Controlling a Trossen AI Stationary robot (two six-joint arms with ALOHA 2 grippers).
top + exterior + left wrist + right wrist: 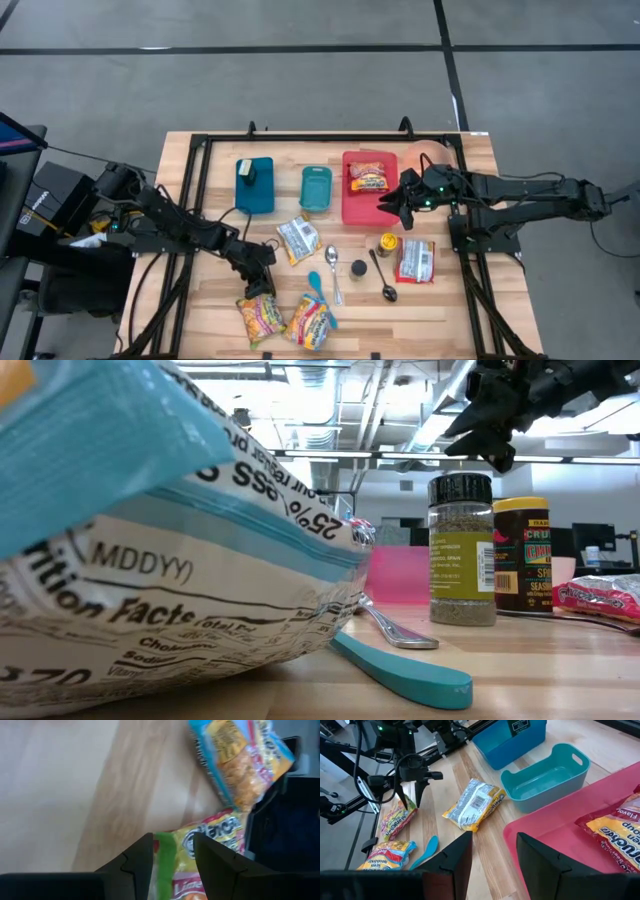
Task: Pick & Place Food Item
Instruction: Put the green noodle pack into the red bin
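A yellow snack packet with a green end lies flat on the wood table near its front edge. My left gripper points slanting down at the packet's far end. In the left wrist view it is open, and the green end shows in the gap between its fingers. A second, blue-edged packet lies just to the right. My right gripper hangs open and bare above the red tray, in which another packet lies. My left gripper comes slanting down from the far-left side, with one finger on each side of the packet's green end. Whether the fingers touch the packet, I cannot tell. The packet lies flat on the table.
A silver packet, two spoons, a teal spatula and two spice jars lie mid-table. A blue bin and a teal bin stand farther back. A red-and-white packet lies at the right.
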